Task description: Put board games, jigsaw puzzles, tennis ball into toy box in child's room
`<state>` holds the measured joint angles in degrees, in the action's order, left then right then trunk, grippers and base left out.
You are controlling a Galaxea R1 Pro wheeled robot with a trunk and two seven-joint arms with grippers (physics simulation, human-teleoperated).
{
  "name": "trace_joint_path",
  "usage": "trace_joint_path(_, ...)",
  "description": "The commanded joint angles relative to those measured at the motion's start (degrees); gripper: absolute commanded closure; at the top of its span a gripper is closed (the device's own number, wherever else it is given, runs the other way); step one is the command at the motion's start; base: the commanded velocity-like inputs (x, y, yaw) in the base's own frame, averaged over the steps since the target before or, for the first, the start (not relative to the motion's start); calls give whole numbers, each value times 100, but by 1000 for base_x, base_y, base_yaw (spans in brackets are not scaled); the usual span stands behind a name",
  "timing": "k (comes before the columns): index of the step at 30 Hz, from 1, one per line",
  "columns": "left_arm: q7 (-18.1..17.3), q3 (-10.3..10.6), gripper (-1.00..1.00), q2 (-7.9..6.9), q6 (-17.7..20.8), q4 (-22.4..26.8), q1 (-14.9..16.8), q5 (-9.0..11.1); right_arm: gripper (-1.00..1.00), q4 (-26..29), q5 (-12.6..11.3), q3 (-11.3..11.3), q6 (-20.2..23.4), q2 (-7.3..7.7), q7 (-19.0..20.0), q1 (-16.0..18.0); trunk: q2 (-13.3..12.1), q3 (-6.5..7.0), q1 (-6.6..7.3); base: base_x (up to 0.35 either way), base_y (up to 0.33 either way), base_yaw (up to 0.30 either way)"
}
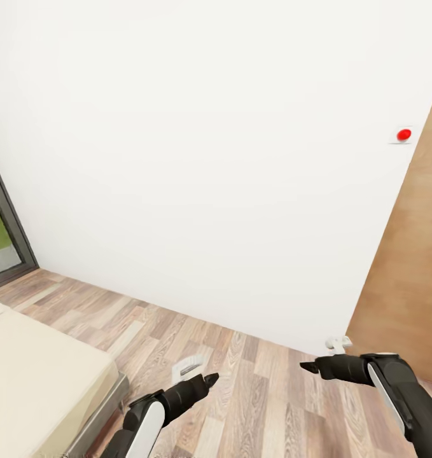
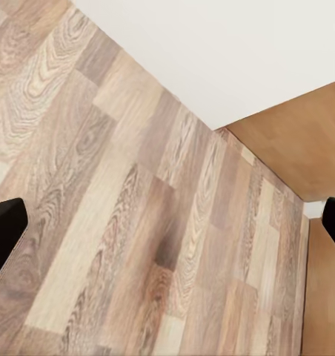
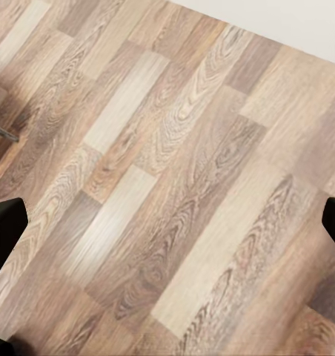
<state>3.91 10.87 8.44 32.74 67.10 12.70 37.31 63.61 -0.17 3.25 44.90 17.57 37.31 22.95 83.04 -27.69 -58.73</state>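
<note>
I face a bare white wall (image 1: 209,159) over a wood-plank floor (image 1: 254,394) in the child's room. A corner of the bed (image 1: 31,375), with a beige mattress, lies at the lower left. The board games, jigsaw puzzles, tennis ball, table and toy box are out of view. My left gripper (image 1: 210,380) (image 2: 167,230) hangs low over the floor beside the bed, open, its black fingers (image 2: 3,230) far apart with only planks between them. My right gripper (image 1: 309,367) (image 3: 167,222) hovers over the floor near the door, also open and holding nothing.
A wooden door (image 1: 413,267) stands at the right. A red round button (image 1: 404,135) sits high on the wall. A dark-framed glass door (image 1: 6,235) is at the far left.
</note>
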Motion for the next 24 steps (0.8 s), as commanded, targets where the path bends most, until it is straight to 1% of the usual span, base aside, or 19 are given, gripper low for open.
trace_joint_path(1, 41, 3, -100, 0, 20, 5, 4, 58, -100, 6, -2, 9, 37, 0, 22, 1, 4, -9, 0, 0, 0, 278)
trace_joint_path(19, 28, 16, -100, 0, 14, 58, -3, 43, -100, 6, 6, -3, 35, -8, 15, -1, 4, -48, 0, 0, 0, 279)
trace_joint_path(24, 23, 16, -100, 0, 13, 73, -6, 50, -100, 7, 7, -7, 34, -8, -52, -1, 4, -59, 0, 0, 0, 281)
